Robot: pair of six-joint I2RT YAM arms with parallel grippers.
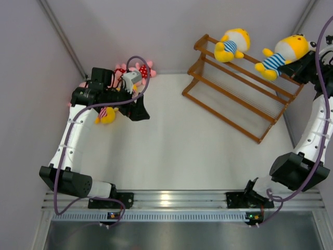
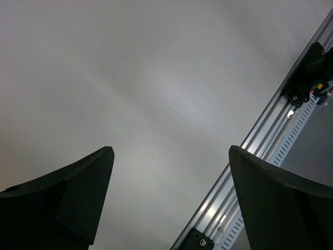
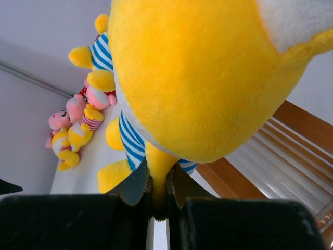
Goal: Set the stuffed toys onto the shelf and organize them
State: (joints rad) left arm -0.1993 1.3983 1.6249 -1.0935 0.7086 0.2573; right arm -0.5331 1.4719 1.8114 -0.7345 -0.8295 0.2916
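- A yellow toy (image 3: pixel 197 78) in a blue-and-white striped shirt fills the right wrist view. The right gripper (image 3: pixel 157 182) is pressed almost together on one thin yellow limb; which limb, I cannot tell.
- From above, this toy is held at the far right end of the shelf (image 1: pixel 234 99), just over its top tier.
- A second yellow toy (image 1: pixel 232 44) sits at the left end of the same tier, well apart.
- The left gripper (image 2: pixel 170 151) is spread wide and holds nothing, with only bare table (image 2: pixel 156 78) below it.
- The heap of toys (image 1: pixel 140 69) lies at the far left, partly hidden under the left arm.
- These dolls look light, soft and squashy. A limb pinch lets the body swing, so gripping the torso or head would likely be steadier.
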